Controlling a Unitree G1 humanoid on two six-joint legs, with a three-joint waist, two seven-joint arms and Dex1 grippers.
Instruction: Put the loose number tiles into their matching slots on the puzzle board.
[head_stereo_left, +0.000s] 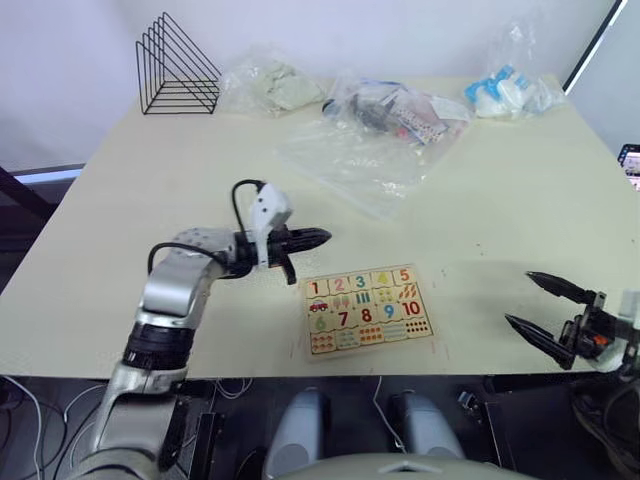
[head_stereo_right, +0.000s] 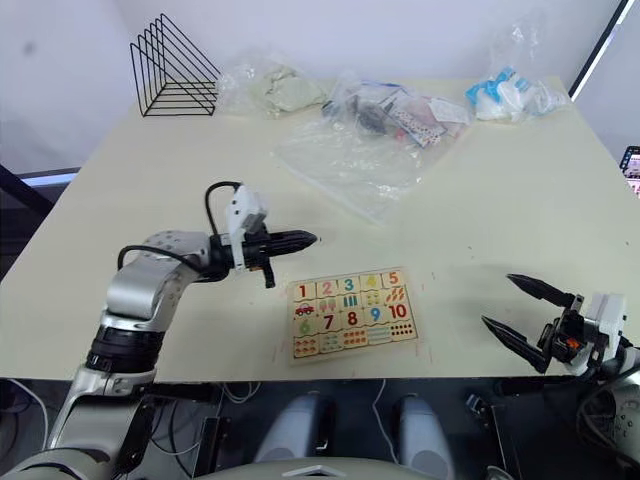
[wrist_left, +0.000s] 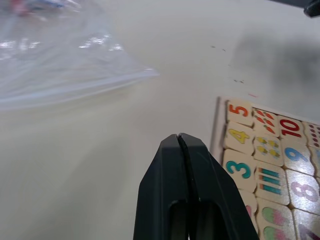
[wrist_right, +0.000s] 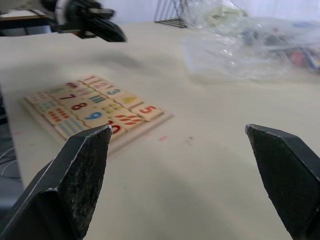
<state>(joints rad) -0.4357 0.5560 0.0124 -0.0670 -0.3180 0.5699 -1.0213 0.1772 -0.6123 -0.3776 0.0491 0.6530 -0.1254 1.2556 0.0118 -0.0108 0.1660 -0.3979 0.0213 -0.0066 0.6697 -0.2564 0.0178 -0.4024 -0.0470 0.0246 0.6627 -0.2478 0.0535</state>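
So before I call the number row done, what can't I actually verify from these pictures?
- Left wrist view: the shut left gripper hides the puzzle board beyond tile 3; tile 1 unseen, tile 2 only partly seen.
- Eye views: whether tiles 1 to 5 sit flush is too small to judge.
- Right wrist view: far tiles blurred; the open right gripper covers the near corner.

Wire rack (head_stereo_left: 178, 67), plastic bags (head_stereo_left: 368, 150)

left tool (head_stereo_left: 318, 238) closed, arm bent inward; right tool (head_stereo_left: 545, 312) spread wide.
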